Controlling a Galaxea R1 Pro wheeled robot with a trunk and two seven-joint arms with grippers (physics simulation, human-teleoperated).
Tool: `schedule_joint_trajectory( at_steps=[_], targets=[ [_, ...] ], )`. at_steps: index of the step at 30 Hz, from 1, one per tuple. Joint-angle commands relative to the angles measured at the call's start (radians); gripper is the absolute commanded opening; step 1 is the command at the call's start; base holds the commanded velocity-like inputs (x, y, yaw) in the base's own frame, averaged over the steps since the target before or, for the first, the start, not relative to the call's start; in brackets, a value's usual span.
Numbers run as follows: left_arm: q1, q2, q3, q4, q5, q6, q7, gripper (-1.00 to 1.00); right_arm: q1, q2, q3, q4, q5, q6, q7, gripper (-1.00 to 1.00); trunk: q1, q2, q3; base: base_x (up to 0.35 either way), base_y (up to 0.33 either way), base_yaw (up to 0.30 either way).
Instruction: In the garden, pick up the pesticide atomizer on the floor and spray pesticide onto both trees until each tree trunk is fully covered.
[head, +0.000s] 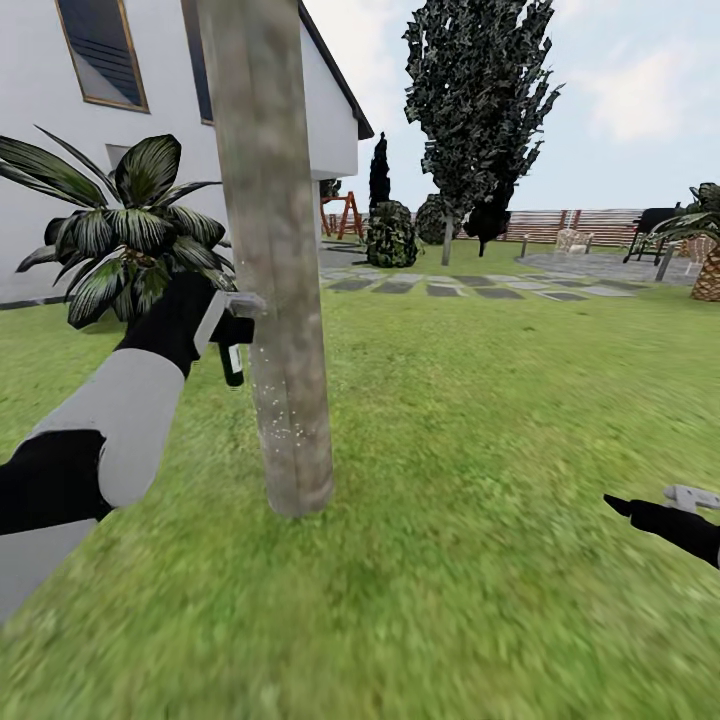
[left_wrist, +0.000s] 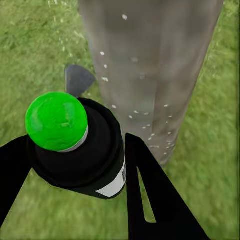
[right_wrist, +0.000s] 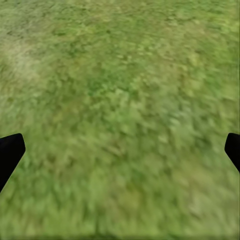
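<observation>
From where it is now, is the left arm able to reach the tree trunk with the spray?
Probably yes. The left gripper holds the pesticide atomizer right beside the tree trunk, nothing stands between them, and white droplets speckle the bark.

Left gripper (left_wrist: 75, 165) raised and clamped, right gripper (right_wrist: 120, 150) spread

The thick upright grey-brown bark tree trunk (head: 275, 260) stands directly ahead of the left gripper (head: 236, 330), close in front of the black green-capped atomizer bottle (left_wrist: 80, 145) clamped between its fingers; white flecks dot the bark there. Behind that arm, a dark broad-leaved shrub (head: 125, 235) crowds the lawn by the white house wall (head: 40, 150). To the trunk's right, the green grass lawn (head: 470, 420) lies open. The right gripper (head: 625, 505), fingers spread wide, has bare grass below it.
</observation>
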Motion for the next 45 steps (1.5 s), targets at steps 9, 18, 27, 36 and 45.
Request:
schedule_joint_trajectory(
  at_steps=[9, 18, 27, 36, 45],
  targets=[
    [-0.051, -0.004, -0.001, 0.005, 0.001, 0.002, 0.000, -1.00, 0.000, -0.001, 0.000, 0.000, 0.000, 0.000, 0.000, 1.00, 0.000, 0.000, 0.000, 0.000, 0.000, 0.000],
    [-0.038, 0.024, -0.002, 0.247, 0.002, -0.009, -0.005, -1.00, 0.000, -0.001, 0.000, 0.000, 0.000, 0.000, 0.000, 1.00, 0.000, 0.000, 0.000, 0.000, 0.000, 0.000],
    [0.153, 0.015, -0.002, 0.349, 0.003, -0.226, -0.004, -1.00, 0.000, -0.001, 0.000, 0.000, 0.000, 0.000, 0.000, 1.00, 0.000, 0.000, 0.000, 0.000, 0.000, 0.000],
    [0.371, 0.015, 0.000, 0.353, 0.008, -0.372, -0.006, -1.00, 0.000, -0.001, 0.000, 0.000, 0.000, 0.000, 0.000, 1.00, 0.000, 0.000, 0.000, 0.000, 0.000, 0.066],
    [0.408, 0.015, 0.003, 0.353, 0.034, -0.429, -0.006, -1.00, 0.000, 0.002, 0.000, 0.000, 0.000, -0.009, 0.004, 1.00, 0.000, 0.000, 0.000, 0.000, -0.220, 0.024]
  ],
)
